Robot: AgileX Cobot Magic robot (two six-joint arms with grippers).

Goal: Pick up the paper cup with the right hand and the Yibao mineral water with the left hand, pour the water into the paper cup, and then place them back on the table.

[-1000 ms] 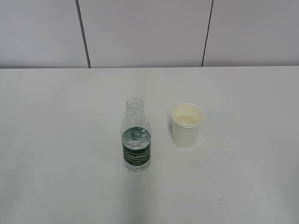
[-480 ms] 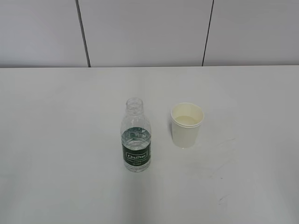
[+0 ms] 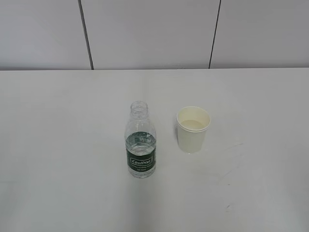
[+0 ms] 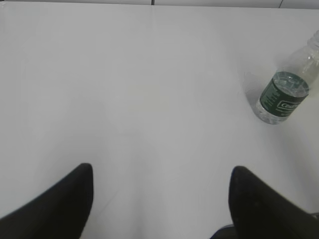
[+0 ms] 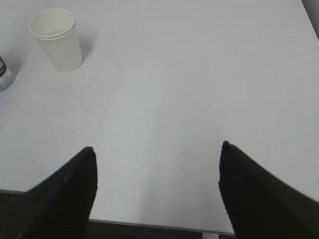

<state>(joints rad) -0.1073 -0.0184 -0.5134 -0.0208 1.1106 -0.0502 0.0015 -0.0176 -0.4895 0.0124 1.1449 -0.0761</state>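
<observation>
The Yibao mineral water bottle (image 3: 141,141) stands upright and uncapped on the white table (image 3: 58,145), with water in its lower half. The paper cup (image 3: 192,129) stands upright to its right, a small gap between them. Neither arm shows in the exterior view. In the left wrist view my left gripper (image 4: 160,174) is open and empty over bare table, and the bottle (image 4: 285,94) is far off at the upper right. In the right wrist view my right gripper (image 5: 157,152) is open and empty near the table's front edge, and the cup (image 5: 57,39) is far off at the upper left.
A grey panelled wall (image 3: 149,34) runs behind the table. Faint scuff marks (image 5: 94,94) lie on the tabletop near the cup. The table's front edge (image 5: 149,225) shows below the right gripper.
</observation>
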